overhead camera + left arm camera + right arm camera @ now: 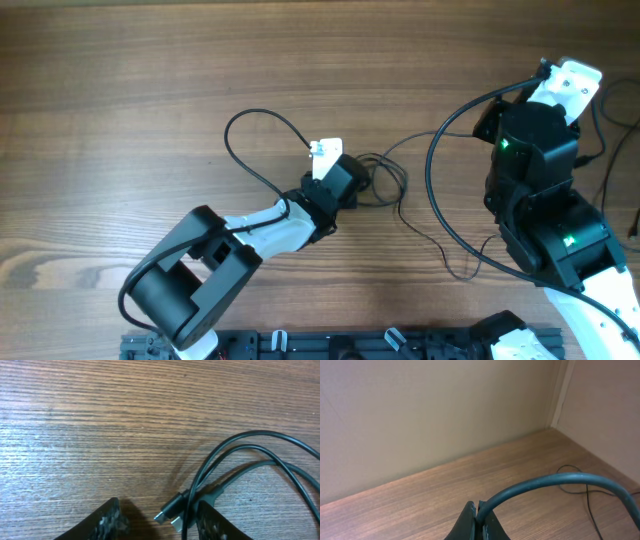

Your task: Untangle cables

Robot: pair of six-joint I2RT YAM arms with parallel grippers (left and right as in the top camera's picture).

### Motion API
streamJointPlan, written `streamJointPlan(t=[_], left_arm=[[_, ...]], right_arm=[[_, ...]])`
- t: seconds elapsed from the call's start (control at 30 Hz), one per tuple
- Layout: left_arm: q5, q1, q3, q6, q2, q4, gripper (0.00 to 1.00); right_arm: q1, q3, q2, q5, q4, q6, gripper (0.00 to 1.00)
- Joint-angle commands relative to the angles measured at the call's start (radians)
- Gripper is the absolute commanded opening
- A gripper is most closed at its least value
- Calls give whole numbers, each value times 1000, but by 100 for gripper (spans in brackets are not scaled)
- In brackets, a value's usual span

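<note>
left jaws apart, plug (172, 506) between | right jaws shut behind thick cable (560, 480) | wall (420, 420) ahead

Legible markings: we find none in any view.
- Bench (120, 90): wood grain only, with no lettering.
- Cables (235, 455): plain dark sheath and plugs, with no print we can read.
- Left arm (200, 270) and right arm (540, 170): we can make out no label, brand or number on the housings.

table (120, 100): brown wood grain
wall (420, 410): plain beige, behind table
corner (559, 395): upper right
light: soft, even
</note>
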Motion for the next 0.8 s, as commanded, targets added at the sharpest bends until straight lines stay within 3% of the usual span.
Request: streamJointPlan(t=[0.0, 0.07, 0.17, 0.33, 0.4, 0.43, 0.47, 0.6, 0.77], left_arm=[[47, -57, -27, 24, 83, -29, 51], [52, -86, -27, 23, 91, -55, 48], [51, -111, -27, 6, 105, -114, 35], [53, -92, -27, -41, 143, -101, 43], [72, -80, -27, -40, 153, -99, 31], [82, -73, -27, -41, 155, -98, 20], [90, -66, -27, -41, 155, -98, 4], [134, -30, -26, -41, 154, -95, 4], [165, 14, -26, -83, 153, -99, 4]], right_arm=[[-4, 16, -13, 6, -1, 9, 4], [-4, 16, -13, 6, -2, 8, 5], [-4, 16, -13, 6, -6, 12, 4], [-4, 16, -13, 5, -23, 31, 5], [-4, 16, -13, -15, -28, 30, 5], [-4, 16, -13, -43, -31, 30, 5], [-4, 16, -10, -95, -37, 31, 5], [-6, 16, 27, -257, -128, 48, 5], [-59, 16, 211, -277, -373, 307, 8]])
